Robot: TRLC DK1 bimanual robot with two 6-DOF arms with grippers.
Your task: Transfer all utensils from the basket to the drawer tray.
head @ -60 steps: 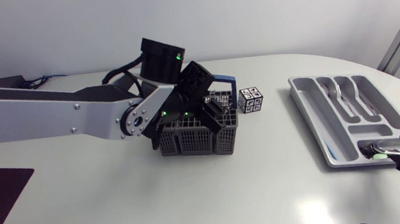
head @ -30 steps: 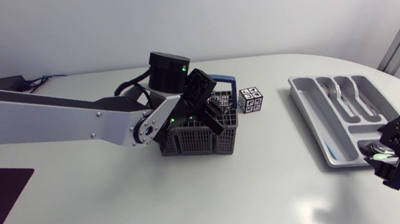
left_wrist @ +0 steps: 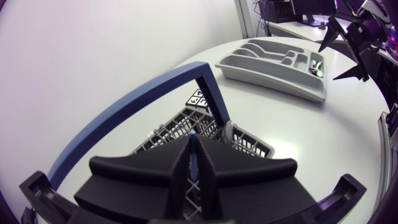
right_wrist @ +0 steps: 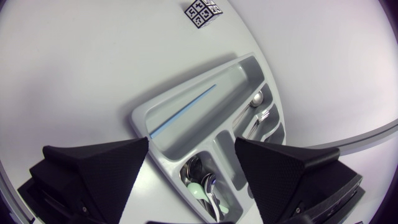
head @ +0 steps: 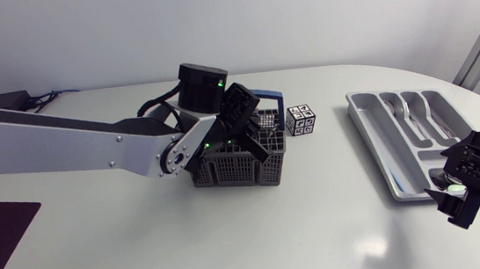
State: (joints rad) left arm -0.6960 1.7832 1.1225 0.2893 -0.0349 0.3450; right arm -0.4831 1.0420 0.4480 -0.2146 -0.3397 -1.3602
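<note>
Now the left claw [left_wrist: 193, 146] is just above the basket [head: 225, 167] in the middle of the table. Its two fingers are pinched nearly flat together on a thin bluish handle [left_wrist: 193, 163]. I think the job right now is to pull this one out. It is best to lift straight up and slowly, because the basket's blue hoop [left_wrist: 155, 93] arches close beside the claw and the grid walls could catch the other end. The handle is thin, so the hold must be tight. There is lots of bare table on the way right to the drawer tray [head: 374, 148]. Only a little patterned cube [head: 300, 120] sits just right of the basket. The right claw [right_wrist: 192, 146] hangs over the tray's near end, wide open and holding nothing, so it should move away first. The tray lies close to the table's right edge, so the drop should be gentle.
</note>
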